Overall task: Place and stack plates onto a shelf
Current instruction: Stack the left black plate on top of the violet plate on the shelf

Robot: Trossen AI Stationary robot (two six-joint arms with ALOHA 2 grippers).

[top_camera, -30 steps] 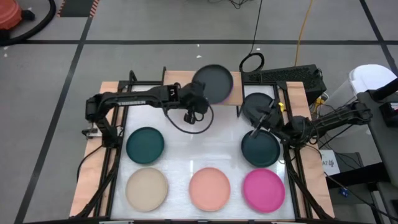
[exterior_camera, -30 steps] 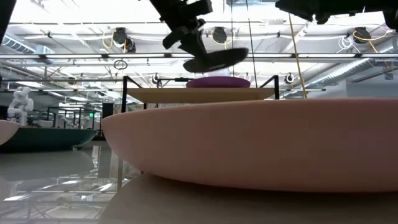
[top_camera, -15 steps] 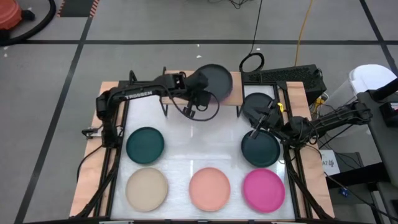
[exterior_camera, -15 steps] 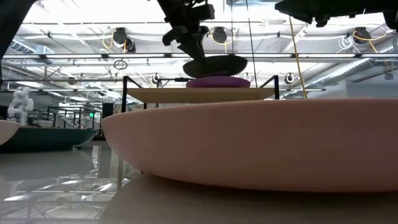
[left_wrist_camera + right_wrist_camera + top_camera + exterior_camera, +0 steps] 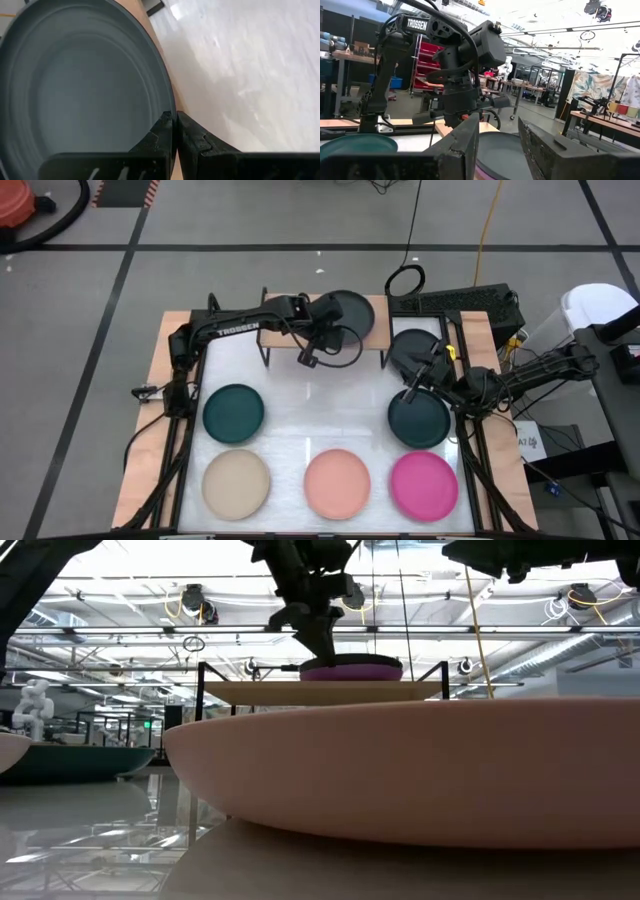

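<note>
Left gripper [image 5: 174, 131] pinches dark grey plate [image 5: 347, 313] rim, at shelf [image 5: 372, 330] 12 o'clock; should release flat atop purple plate [image 5: 352, 670]. Right gripper [image 5: 497, 145] waits, jaws apart, empty.

the word "trossen" reads in white letters on the left arm [image 5: 232, 332] in the high view, on the dark link behind the left gripper [image 5: 322, 332]. the right wrist view shows the same "trossen" on that arm's [image 5: 420, 23] upper link, above and behind its gripper. no other text is legible.
</note>
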